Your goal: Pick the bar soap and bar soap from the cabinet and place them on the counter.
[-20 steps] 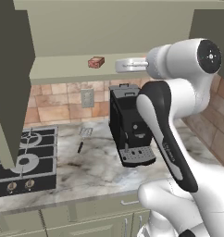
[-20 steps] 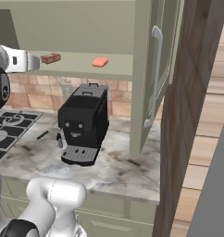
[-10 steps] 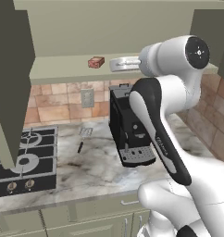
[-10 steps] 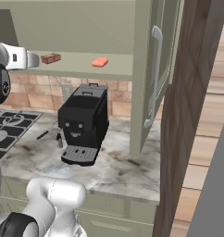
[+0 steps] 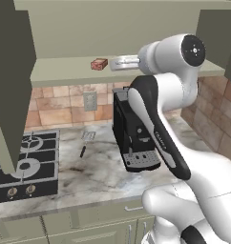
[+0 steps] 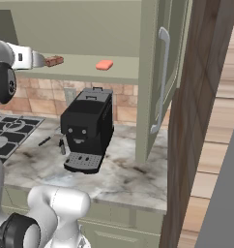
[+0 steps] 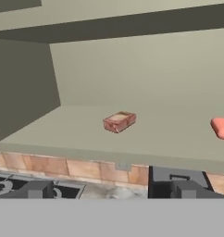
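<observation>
Two soap bars sit on the open cabinet shelf, the brown bar at mid-shelf and the coral bar well apart toward the door, with the gripper level with the shelf, jaws spread wide and empty, near the brown one

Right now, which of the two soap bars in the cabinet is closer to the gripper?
The boxy orange-brown bar soap, with the paler top. It sits on the cabinet shelf straight ahead of the open gripper, while the rounded coral-red bar soap lies farther off to the side.
</observation>
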Motion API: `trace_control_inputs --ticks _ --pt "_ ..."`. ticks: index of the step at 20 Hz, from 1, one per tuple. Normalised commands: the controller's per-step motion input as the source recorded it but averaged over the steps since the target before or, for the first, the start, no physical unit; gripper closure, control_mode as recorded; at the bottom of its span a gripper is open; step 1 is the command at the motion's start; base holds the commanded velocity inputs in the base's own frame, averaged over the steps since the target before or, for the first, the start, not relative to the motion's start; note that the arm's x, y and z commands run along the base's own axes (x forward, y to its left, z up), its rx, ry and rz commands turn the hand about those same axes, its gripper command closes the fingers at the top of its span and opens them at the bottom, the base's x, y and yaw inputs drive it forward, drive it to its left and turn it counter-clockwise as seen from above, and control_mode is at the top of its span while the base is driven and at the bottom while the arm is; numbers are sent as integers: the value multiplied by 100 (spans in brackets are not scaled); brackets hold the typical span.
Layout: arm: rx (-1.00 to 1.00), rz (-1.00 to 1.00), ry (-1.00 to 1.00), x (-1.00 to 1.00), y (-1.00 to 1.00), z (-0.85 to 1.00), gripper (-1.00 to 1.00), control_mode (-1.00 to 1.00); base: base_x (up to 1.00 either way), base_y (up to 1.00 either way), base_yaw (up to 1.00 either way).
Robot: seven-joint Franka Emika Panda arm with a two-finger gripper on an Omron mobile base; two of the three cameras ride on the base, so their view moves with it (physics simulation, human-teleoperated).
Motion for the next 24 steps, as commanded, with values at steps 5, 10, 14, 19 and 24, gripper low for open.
trace_control_inputs --ticks 5,10,14,19,24 --pt "0 0 2 21 2 0 -100 -100 0 0 0" --pt "-1 0 3 20 1 0 -100 -100 0 0 0" --pt "-1 0 4 18 0 -5 -100 -100 0 0 0" --pt "-1 0 3 12 0 -10 -100 -100 0 0 0" --pt "0 0 1 13 0 -4 -100 -100 0 0 0"
